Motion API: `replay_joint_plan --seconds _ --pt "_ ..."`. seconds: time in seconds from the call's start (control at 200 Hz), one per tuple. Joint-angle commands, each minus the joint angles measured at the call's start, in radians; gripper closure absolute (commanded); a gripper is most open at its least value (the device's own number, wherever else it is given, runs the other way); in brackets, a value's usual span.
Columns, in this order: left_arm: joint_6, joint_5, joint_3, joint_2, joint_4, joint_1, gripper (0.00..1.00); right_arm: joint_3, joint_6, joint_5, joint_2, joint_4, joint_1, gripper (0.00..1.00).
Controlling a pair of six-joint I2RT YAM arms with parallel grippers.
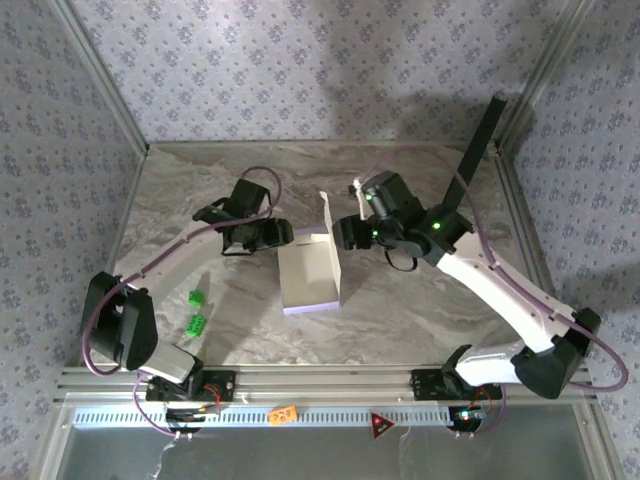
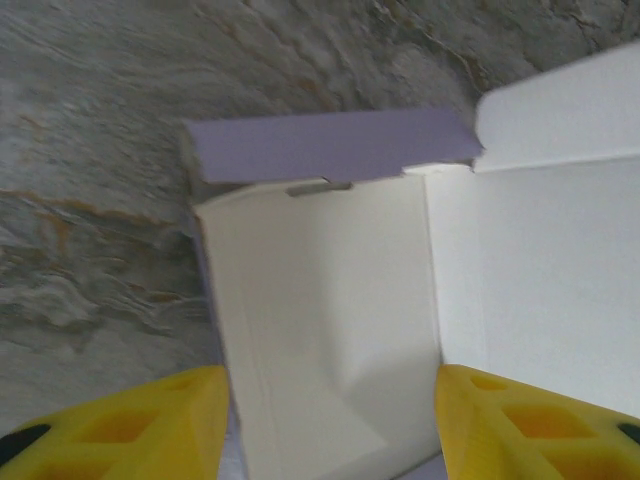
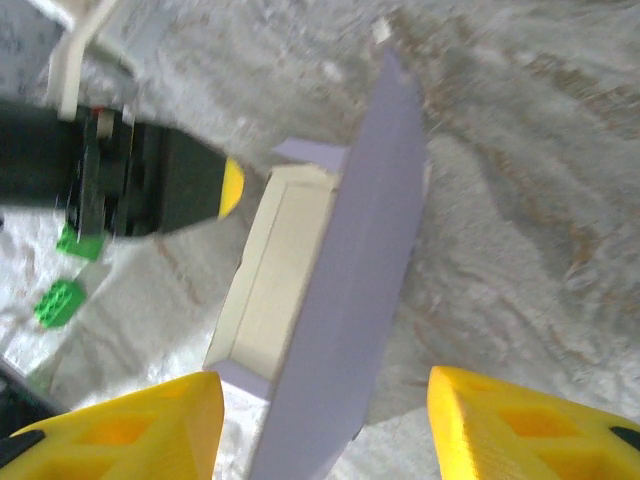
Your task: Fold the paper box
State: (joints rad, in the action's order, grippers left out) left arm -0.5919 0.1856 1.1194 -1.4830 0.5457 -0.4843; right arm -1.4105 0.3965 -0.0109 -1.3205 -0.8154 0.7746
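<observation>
The paper box (image 1: 308, 275) lies in the middle of the marble table, beige inside and lavender outside, with low walls folded up. Its lid flap (image 1: 331, 228) stands upright along the right side. My left gripper (image 1: 284, 236) hovers at the box's far left corner. In the left wrist view it (image 2: 332, 420) is open, its yellow fingers (image 2: 150, 425) set either side of the beige inner panel (image 2: 320, 290). My right gripper (image 1: 343, 236) is just right of the upright flap. It (image 3: 325, 420) is open too, straddling the lavender flap (image 3: 350, 280) with gaps on both sides.
Two small green blocks (image 1: 197, 298) (image 1: 196, 323) lie on the table left of the box, near the left arm. A long black panel (image 1: 478, 150) leans in the back right corner. Patterned walls close in the table on three sides.
</observation>
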Motion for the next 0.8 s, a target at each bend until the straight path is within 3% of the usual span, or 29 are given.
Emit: replay_joint_plan --seconds 0.0,0.15,0.385,0.64,0.795 --pt "0.122 0.075 0.045 -0.027 0.014 0.051 0.42 -0.035 0.041 0.044 -0.050 -0.118 0.046 0.42" --pt "0.218 0.095 0.082 -0.053 0.001 0.114 0.39 -0.015 0.045 0.057 -0.100 -0.166 0.085 0.53" --pt "0.324 0.207 0.113 -0.076 -0.056 0.217 0.36 -0.050 -0.153 0.066 -0.140 -0.202 0.096 0.90" --pt "0.369 0.262 0.124 -0.107 -0.013 0.243 0.36 -0.073 -0.603 0.067 -0.129 -0.159 0.051 1.00" --pt "0.321 0.268 0.008 -0.064 -0.051 0.245 0.35 -0.068 -0.783 -0.035 -0.121 -0.133 -0.044 1.00"
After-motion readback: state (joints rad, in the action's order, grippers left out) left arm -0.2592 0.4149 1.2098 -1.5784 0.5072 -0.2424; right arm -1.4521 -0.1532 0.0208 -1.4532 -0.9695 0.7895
